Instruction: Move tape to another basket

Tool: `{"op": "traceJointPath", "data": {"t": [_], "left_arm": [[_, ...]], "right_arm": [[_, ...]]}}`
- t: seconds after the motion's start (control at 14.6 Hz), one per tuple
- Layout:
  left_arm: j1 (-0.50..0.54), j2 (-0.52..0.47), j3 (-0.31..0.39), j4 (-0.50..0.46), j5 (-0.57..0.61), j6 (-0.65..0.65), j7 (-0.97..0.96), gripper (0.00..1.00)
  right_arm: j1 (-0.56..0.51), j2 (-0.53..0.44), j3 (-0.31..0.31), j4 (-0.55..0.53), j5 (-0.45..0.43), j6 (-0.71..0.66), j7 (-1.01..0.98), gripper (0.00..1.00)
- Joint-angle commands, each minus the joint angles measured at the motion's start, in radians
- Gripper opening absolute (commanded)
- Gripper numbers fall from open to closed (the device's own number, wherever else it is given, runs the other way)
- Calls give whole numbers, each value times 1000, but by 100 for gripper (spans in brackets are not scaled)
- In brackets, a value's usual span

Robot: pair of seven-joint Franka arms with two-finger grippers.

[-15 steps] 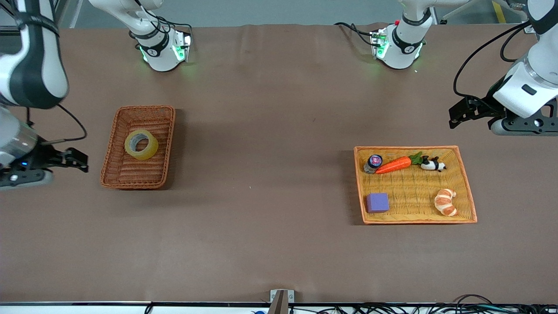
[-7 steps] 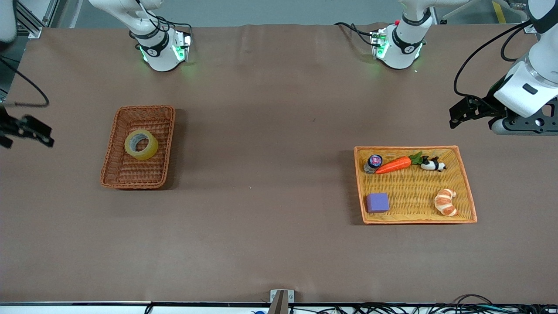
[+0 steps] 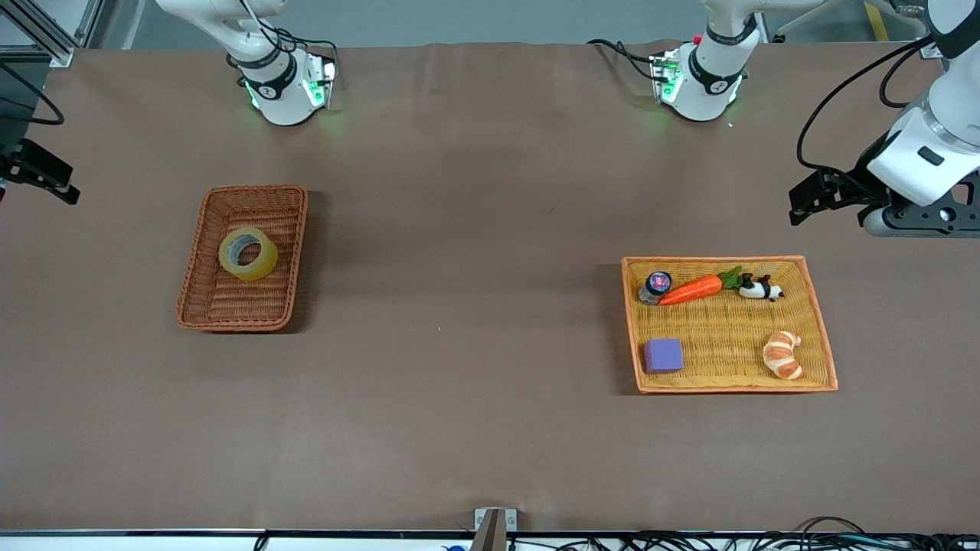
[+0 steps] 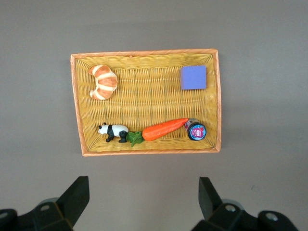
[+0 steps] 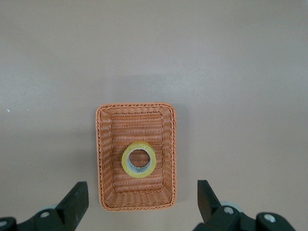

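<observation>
The tape (image 3: 248, 253), a yellowish roll with a grey core, lies flat in the reddish-brown basket (image 3: 230, 324) at the right arm's end of the table. In the right wrist view the tape (image 5: 126, 161) lies in the basket (image 5: 136, 207), far below. My right gripper (image 5: 143, 195) is open and empty, high over the basket's end wall. Only a black part of it (image 3: 40, 173) shows at the edge of the front view. My left gripper (image 3: 919, 220) waits open and empty (image 4: 144, 192), high over bare table beside the tray.
A shallow orange-yellow tray (image 3: 727, 386) at the left arm's end holds a toy carrot (image 3: 691, 290), a panda figure (image 3: 759, 288), a croissant (image 3: 782, 354), a purple block (image 3: 662, 356) and a small jar (image 3: 655, 286). Brown table lies between basket and tray.
My right arm has lifted and swung away toward the table's end, almost out of the front view. The tape, both baskets and the left arm have not moved.
</observation>
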Motion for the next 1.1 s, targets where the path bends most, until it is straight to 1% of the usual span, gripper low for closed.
{"op": "traceJointPath", "data": {"t": [0.0,0.07,1.03], "left_arm": [[-1,1,1,12,10,-17,-2,100],[-1,2,1,12,10,-16,-2,100],[-3,10,1,12,12,-11,-1,100]], "right_arm": [[-1,-4,4,-2,11,14,20,100],[0,-4,2,-4,28,18,19,100],[15,-1,5,-4,17,29,14,100]]}}
